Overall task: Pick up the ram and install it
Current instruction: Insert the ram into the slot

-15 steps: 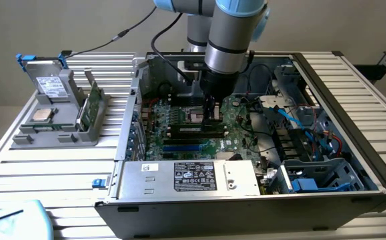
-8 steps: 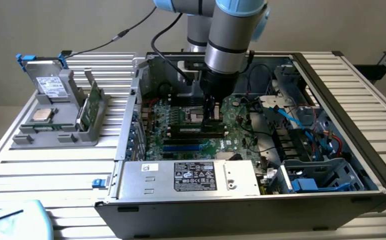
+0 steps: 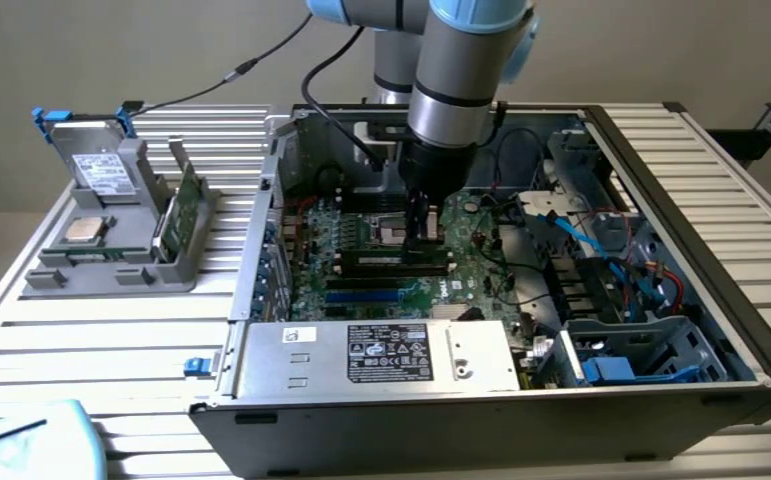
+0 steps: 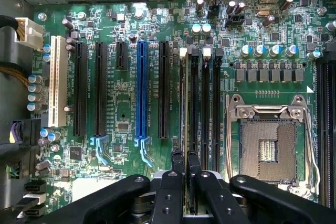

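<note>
The ram shows edge-on, 1 end hidden between the tool's fingers.

end effector | clamped on ram | edge-on at motherboard slots

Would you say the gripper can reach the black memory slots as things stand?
Probably yes: the gripper, shut on the ram, hangs directly over the memory slots, with nothing visible between them.
</note>
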